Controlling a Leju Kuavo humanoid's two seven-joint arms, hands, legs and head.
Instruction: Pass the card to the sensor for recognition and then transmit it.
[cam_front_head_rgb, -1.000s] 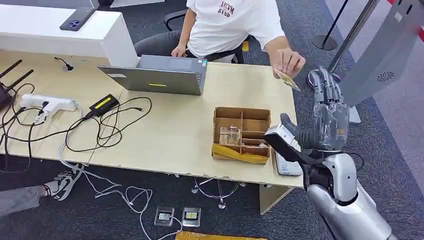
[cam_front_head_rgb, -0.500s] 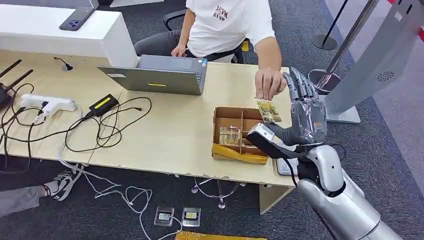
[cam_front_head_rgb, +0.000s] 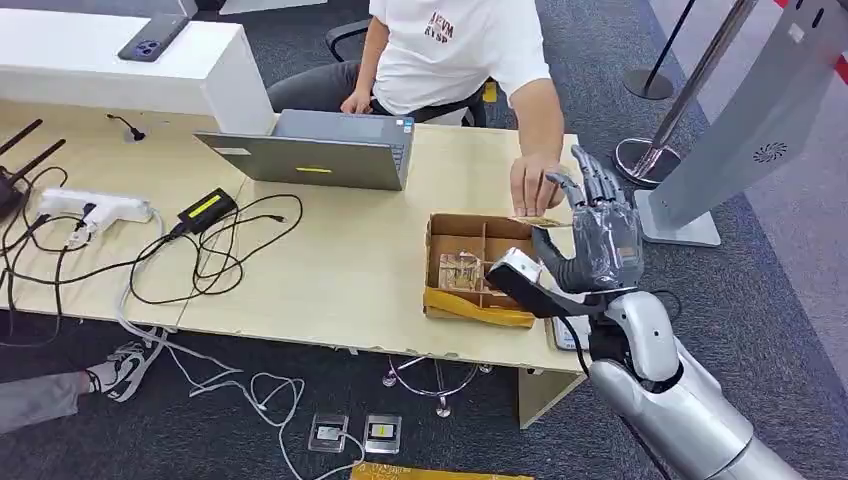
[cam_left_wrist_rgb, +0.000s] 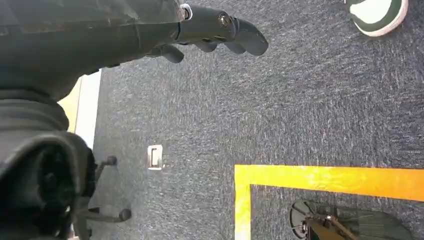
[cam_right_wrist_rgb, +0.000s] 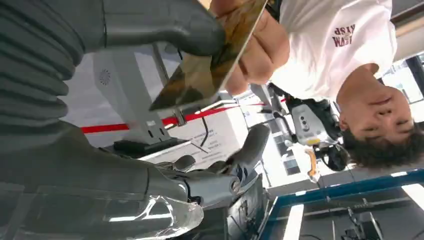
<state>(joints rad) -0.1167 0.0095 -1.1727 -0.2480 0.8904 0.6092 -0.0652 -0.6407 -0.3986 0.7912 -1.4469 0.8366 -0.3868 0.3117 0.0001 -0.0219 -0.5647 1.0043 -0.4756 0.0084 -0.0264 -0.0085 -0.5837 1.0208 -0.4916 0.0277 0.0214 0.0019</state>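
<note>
Card (cam_front_head_rgb: 541, 221) over box (cam_front_head_rgb: 484, 268), laptop (cam_front_head_rgb: 318, 150) behind-left.

Office, laptop (cam_front_head_rgb: 320, 150) on desk (cam_front_head_rgb: 340, 260), grey carpet (cam_front_head_rgb: 780, 260), barrier post (cam_front_head_rgb: 655, 120)

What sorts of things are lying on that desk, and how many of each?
Laptop: 1
Cardboard box with compartments: 1
White power strip: 1
Black power adapter: 1
Router with antennas: 1
Flat white device: 1
Total: 6 things, leaving aside the loose cables and the card the person's hand holds out.

right hand (cam_front_head_rgb: 597, 235) hangs over cardboard box (cam_front_head_rgb: 482, 268); person's hand (cam_front_head_rgb: 535, 183) with card (cam_front_head_rgb: 540, 221) just beside its fingers; grey sensor stand (cam_front_head_rgb: 745, 125) flanks right; bare desk (cam_front_head_rgb: 340, 260) left of box
</note>
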